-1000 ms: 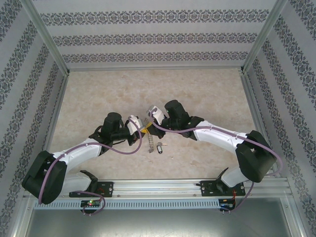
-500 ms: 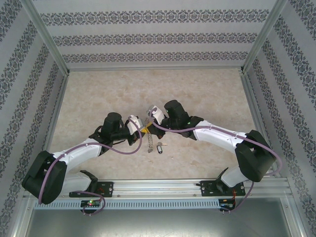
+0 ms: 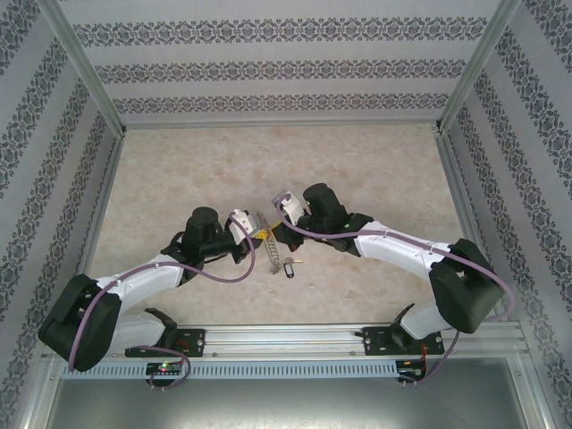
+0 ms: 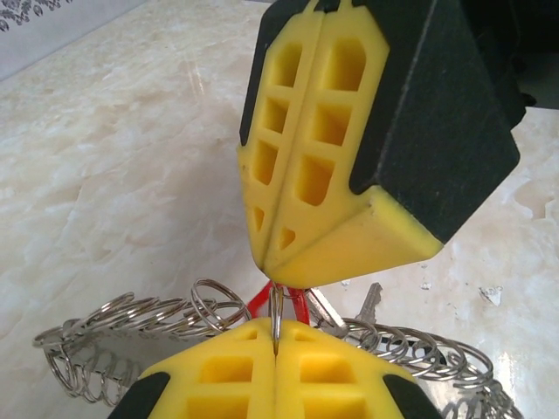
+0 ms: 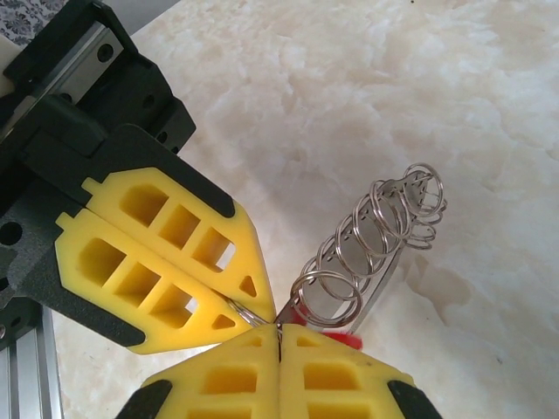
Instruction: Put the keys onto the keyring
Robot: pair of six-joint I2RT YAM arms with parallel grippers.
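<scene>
Keyring [image 5: 367, 244] clamped near the middle of the table [image 3: 179, 170].
One ring is pinched by the closed left gripper [image 4: 275, 353]; the right gripper [image 5: 278, 336] is shut tip to tip against it, beside the red tag [image 5: 336, 335]; the dark-tagged key [image 3: 289, 265] is seen on the table nearby.

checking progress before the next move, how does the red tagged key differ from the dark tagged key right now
Place: the red-tagged key sits tucked at the meeting tips of the left gripper and right gripper, beside the keyring; the dark-tagged key lies on the table, clear of both. View: the red one is mostly hidden, the dark one fully exposed. Shared: each is a small key with a plastic tag.
</scene>
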